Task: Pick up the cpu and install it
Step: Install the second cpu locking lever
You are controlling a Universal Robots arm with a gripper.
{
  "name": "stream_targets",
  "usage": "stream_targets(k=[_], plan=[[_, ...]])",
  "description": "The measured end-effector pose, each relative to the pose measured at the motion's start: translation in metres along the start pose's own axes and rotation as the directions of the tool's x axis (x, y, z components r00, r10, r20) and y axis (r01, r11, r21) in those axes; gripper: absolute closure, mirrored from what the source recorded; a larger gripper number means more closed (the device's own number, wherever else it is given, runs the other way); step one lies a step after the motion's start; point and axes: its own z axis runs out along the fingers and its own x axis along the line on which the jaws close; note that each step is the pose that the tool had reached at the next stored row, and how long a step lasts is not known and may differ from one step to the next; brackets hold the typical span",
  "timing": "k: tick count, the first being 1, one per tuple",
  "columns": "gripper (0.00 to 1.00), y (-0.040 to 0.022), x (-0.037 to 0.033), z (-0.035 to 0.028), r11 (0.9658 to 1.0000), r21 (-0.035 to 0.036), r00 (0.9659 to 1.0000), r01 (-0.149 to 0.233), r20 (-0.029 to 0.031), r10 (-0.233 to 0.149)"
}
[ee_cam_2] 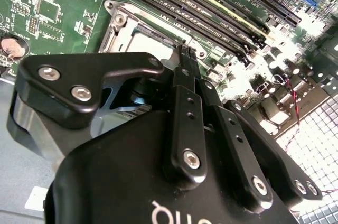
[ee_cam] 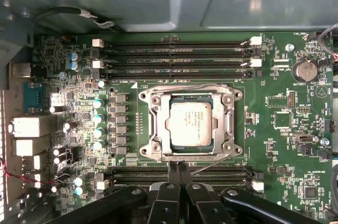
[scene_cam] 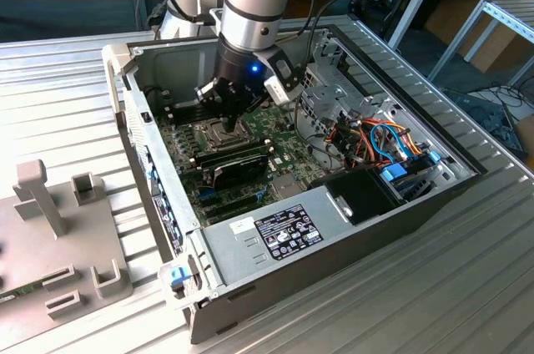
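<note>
Ribbed aluminium worktop (scene_cam: 467,287), carrying an open desktop computer case (scene_cam: 250,241) laid on its side.

Green motherboard (ee_cam: 274,145) inside the case, with black memory slots (ee_cam: 174,55) on either side of the socket.

Steel socket frame (ee_cam: 149,123), square and open at its centre.

Dull silver-grey cpu (ee_cam: 190,123): we find it lying flat within the socket frame, apparently seated.

Black end effector (ee_cam: 178,167): we see its fingers drawn together and holding nothing, poised just beside the socket's edge, clear of the cpu.

Handling note: we judge the cpu light, stiff, smooth-topped and fragile underneath; hold it by opposite edges only, kept level.
</note>
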Motion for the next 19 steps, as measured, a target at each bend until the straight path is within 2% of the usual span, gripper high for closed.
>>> stream_targets(k=[5, 12, 19], plan=[[0.89, -0.0019, 0.0011, 0.0003, 1.0000, -0.0002, 1.0000, 0.000, 0.0001, 0.000], [0.89, -0.0022, 0.0090, 0.0027, 1.0000, 0.0002, 1.0000, 0.000, 0.0008, 0.000], [0.89, -0.0073, 0.0089, 0.0032, 1.0000, 0.0004, 1.0000, 0.000, 0.0009, 0.000]])
